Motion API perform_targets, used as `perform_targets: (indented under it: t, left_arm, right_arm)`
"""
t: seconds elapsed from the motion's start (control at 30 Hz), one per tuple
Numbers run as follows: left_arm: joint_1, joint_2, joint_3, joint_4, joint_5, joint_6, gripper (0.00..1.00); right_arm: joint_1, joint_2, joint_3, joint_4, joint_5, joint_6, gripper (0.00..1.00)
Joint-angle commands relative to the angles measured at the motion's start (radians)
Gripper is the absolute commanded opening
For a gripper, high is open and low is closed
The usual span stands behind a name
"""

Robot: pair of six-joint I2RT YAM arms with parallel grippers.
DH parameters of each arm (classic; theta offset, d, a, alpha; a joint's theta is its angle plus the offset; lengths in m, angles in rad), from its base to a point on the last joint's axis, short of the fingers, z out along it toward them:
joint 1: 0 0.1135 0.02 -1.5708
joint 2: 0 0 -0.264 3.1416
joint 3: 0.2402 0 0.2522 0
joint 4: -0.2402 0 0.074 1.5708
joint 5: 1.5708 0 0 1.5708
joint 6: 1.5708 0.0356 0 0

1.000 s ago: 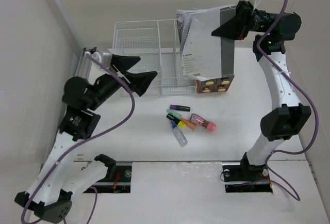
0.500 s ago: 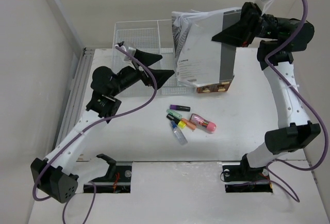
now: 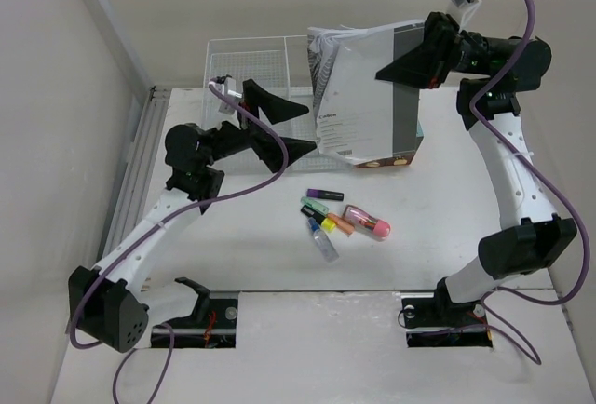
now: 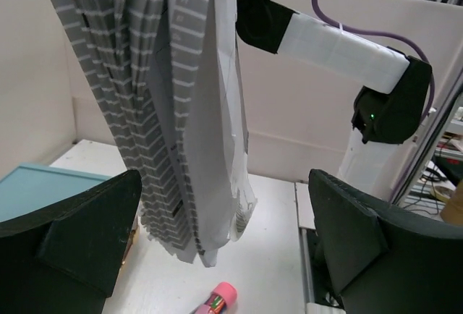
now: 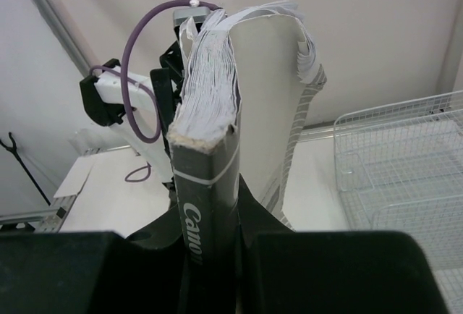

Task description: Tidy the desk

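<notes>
My right gripper (image 3: 402, 61) is shut on a thick manual (image 3: 368, 97) with a grey spine and white cover. It holds the manual upright in the air above the back of the desk (image 3: 447, 227), pages fanning downward. In the right wrist view the spine (image 5: 210, 184) is clamped between my right gripper's (image 5: 213, 270) jaws. My left gripper (image 3: 310, 127) stands wide open just left of the manual's lower corner, not touching it. From the left wrist the loose pages (image 4: 181, 111) hang ahead of the gap in my left gripper (image 4: 224, 256).
A white wire basket (image 3: 251, 69) stands at the back left, behind the left gripper. A teal box with brown drawer fronts (image 3: 389, 155) sits under the manual. Several markers (image 3: 326, 210) and a pink-capped stick (image 3: 368, 223) lie mid-desk.
The left arm swung in from the far left and carried its open gripper rightward to the manual's lower corner. The right gripper, still holding the manual, shifted slightly left.
</notes>
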Motion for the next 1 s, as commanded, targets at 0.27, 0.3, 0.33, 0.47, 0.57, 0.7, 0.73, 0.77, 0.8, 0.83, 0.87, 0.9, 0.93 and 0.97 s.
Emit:
perform_targets:
  t: [0.27,0.3,0.33,0.47,0.57,0.7,0.73,0.77,0.8,0.83,0.87,0.9,0.93,0.97]
  left_arm:
    - [0.032,-0.134,0.057,-0.23,-0.047,0.153,1.0]
    - [0.032,-0.154,0.057,-0.326,-0.07,0.181,1.0]
    - [0.032,-0.174,0.072,-0.373,-0.082,0.207,1.0]
    - [0.041,-0.246,0.083,-0.526,-0.106,0.284,1.0]
    - [0.041,-0.276,0.083,-0.58,-0.128,0.293,1.0]
    - [0.041,-0.296,0.092,-0.611,-0.153,0.293,1.0]
    - [0.041,-0.296,0.093,-0.611,-0.153,0.282,1.0]
    - [0.041,-0.306,0.093,-0.597,-0.153,0.271,1.0]
    - [0.041,-0.306,0.083,-0.597,-0.153,0.259,1.0]
    - [0.041,-0.315,0.074,-0.585,-0.153,0.247,1.0]
    - [0.041,-0.331,0.074,-0.585,-0.153,0.236,1.0]
    - [0.041,-0.331,0.062,-0.576,-0.162,0.236,1.0]
    - [0.041,-0.344,0.062,-0.576,-0.162,0.236,1.0]
    - [0.041,-0.357,0.051,-0.576,-0.162,0.227,1.0]
  right_arm:
    - [-0.043,0.022,0.126,-0.043,0.112,-0.064,0.0]
    - [-0.043,0.054,0.16,-0.06,0.112,-0.099,0.0]
    - [-0.055,0.071,0.179,-0.083,0.132,-0.12,0.0]
    - [-0.055,0.119,0.355,-0.664,0.265,-0.543,0.0]
    - [-0.044,0.105,0.44,-0.858,0.438,-0.806,0.0]
    - [0.113,0.029,0.455,-1.08,0.844,-1.11,0.0]
    - [0.155,0.009,0.429,-1.08,0.943,-1.203,0.0]
    - [0.198,-0.03,0.344,-1.064,1.03,-1.248,0.0]
    - [0.241,-0.047,0.291,-1.041,1.21,-1.292,0.0]
    - [0.326,-0.062,0.238,-0.972,1.3,-1.331,0.0]
    - [0.36,-0.073,0.135,-0.932,1.374,-1.393,0.0]
    - [0.393,-0.083,0.086,-0.888,1.452,-1.414,0.0]
    - [0.429,-0.084,0.05,-0.82,1.553,-1.414,0.0]
    - [0.44,-0.084,0.027,-0.8,1.588,-1.414,0.0]
